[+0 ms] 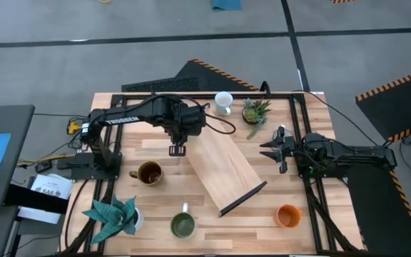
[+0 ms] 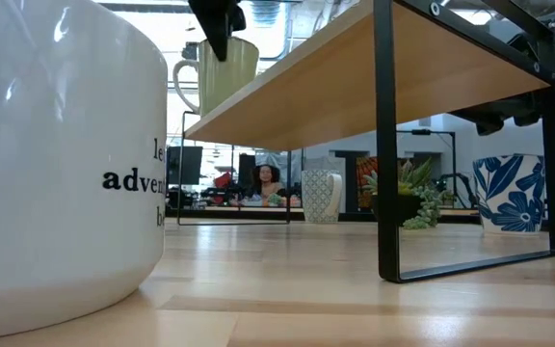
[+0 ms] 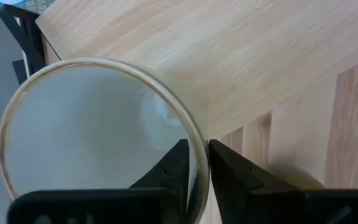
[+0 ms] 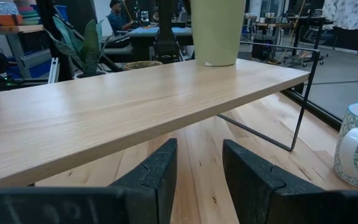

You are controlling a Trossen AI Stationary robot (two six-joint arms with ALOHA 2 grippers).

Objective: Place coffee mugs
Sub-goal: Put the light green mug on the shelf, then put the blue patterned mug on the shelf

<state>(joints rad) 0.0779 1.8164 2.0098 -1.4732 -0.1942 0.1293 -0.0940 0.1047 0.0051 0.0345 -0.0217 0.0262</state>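
L gripper [image 3: 194, 171] clenched on rim of cream round ceramic mug [image 3: 98, 134] over wooden shelf's [image 1: 223, 169] far end, mid-table; R gripper [image 4: 197, 165] released, idle near right edge.

- Cream mug [image 3: 98, 137] cut off at the left wrist picture's edge, handle nowhere in sight.
- Huge white mug [image 2: 61, 164] cropped in the low view, lettering half gone.
- Left tool [image 1: 177, 148] in plain sight from above.
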